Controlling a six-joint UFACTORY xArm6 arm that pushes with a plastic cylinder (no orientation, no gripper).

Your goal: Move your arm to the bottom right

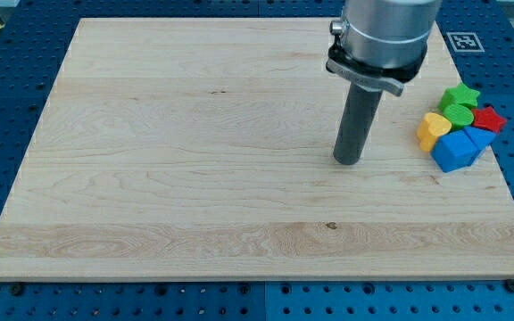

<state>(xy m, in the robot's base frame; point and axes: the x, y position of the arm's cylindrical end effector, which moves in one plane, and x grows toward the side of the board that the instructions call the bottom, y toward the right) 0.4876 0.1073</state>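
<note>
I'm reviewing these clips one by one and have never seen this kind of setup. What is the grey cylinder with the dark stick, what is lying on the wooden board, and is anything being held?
The grey cylinder is the end of a robot arm; it has no hand, only a straight dark rod. My tip, the rod's lower end, rests on the wooden board and can only push things, so nothing is held. There is one camera view, looking down at the board from its bottom edge. Near the view's right edge sits a tight cluster of small blocks: a green star, a second green block, a red star, a yellow heart and two blue blocks. My tip stands left of the cluster, apart from it.
</note>
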